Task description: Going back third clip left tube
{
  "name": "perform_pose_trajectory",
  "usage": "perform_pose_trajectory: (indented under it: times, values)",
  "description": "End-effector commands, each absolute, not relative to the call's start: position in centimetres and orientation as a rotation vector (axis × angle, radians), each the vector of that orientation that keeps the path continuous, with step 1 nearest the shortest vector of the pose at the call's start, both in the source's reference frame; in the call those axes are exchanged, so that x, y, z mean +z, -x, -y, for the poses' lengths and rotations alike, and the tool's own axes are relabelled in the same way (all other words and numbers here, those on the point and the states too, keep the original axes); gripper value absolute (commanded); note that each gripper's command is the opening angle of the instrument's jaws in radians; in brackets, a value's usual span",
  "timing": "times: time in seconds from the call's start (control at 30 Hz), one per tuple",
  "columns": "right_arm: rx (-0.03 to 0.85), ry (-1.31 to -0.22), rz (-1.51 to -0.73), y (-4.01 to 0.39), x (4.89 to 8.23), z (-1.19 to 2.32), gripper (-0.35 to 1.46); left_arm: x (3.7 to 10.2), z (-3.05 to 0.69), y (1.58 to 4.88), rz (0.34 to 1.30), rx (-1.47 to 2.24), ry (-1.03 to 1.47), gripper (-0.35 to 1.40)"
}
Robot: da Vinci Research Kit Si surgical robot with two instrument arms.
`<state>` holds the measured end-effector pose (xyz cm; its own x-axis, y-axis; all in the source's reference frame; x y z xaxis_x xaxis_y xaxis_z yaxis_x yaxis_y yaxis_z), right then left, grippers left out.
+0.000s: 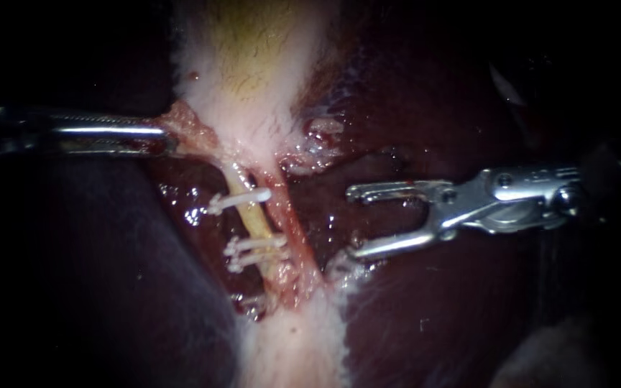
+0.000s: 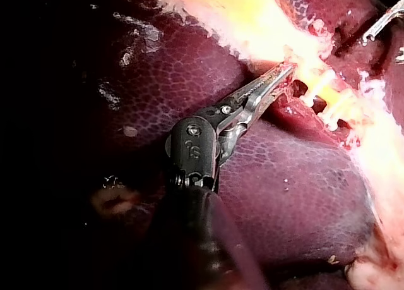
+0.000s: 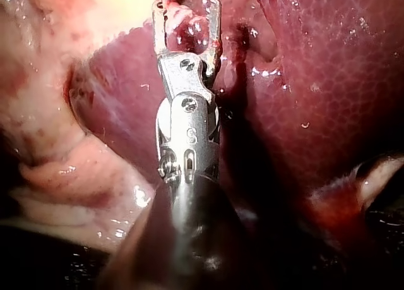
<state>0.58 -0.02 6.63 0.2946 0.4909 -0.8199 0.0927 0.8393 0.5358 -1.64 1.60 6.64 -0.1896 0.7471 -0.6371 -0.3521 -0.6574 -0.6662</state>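
Where the gallbladder (image 1: 253, 65) narrows to a pale stalk over the dark red liver (image 1: 433, 316), 2 tubes run down side by side in an opened pocket. Item 1, left tube (image 1: 253, 219): yellowish, lying just beside the redder right tube (image 1: 292, 230), and carrying 3 white clips set across it. The upper clip (image 1: 242, 199) sits alone. The lower pair (image 1: 253, 250) lie close together further down the same tube. Item 2, left instrument (image 1: 170, 136): shaft level from the left, claw closed with both halves together on a pink flap (image 1: 188, 126) at the gallbladder's lower edge, above the clips and apart from them. The left wrist view shows the same claw (image 2: 283, 72) pinched at the pale tissue, with the clipped tube (image 2: 325, 91) just ahead of it. Item 3, right instrument (image 1: 352, 223): shaft from the right, claw spread wide in a fork and holding nothing, its tips pointing toward the tubes yet clear of them, level with the span between the upper clip and the lower pair. The right wrist view confirms this claw (image 3: 187, 9) wide apart and empty above wet liver (image 3: 328, 100), with pale tissue to one side.
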Motion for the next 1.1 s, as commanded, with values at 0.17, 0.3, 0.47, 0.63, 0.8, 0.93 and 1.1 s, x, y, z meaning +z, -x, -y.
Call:
perform_pose_trajectory:
  times: [0.17, 0.3, 0.47, 0.63, 0.8, 0.93, 1.1]
  values:
    - [0.276, -0.544, -1.262, -0.51, 6.57, -0.03, 0.5, 6.65, -1.59, 1.64, 0.488, 1.92, 1.335, -0.35]
    - [0.27, -0.542, -1.264, -0.49, 6.57, -0.03, 0.5, 6.67, -1.59, 1.66, 0.485, 1.921, 1.335, -0.35]
    - [0.269, -0.542, -1.264, -0.48, 6.56, -0.03, 0.5, 6.77, -1.59, 1.71, 0.48, 1.922, 1.335, -0.35]
    - [0.269, -0.542, -1.264, -0.47, 6.56, -0.02, 0.5, 6.89, -1.61, 1.81, 0.473, 1.923, 1.335, -0.35]
    - [0.269, -0.543, -1.264, -0.47, 6.55, -0.02, 0.5, 7.03, -1.61, 1.94, 0.471, 1.925, 1.337, -0.35]
    - [0.269, -0.543, -1.264, -0.46, 6.55, -0.01, 0.5, 7.09, -1.6, 1.98, 0.475, 1.93, 1.338, -0.35]
    - [0.269, -0.543, -1.264, -0.46, 6.54, -0.01, 0.5, 7.09, -1.61, 1.96, 0.477, 1.93, 1.339, -0.35]
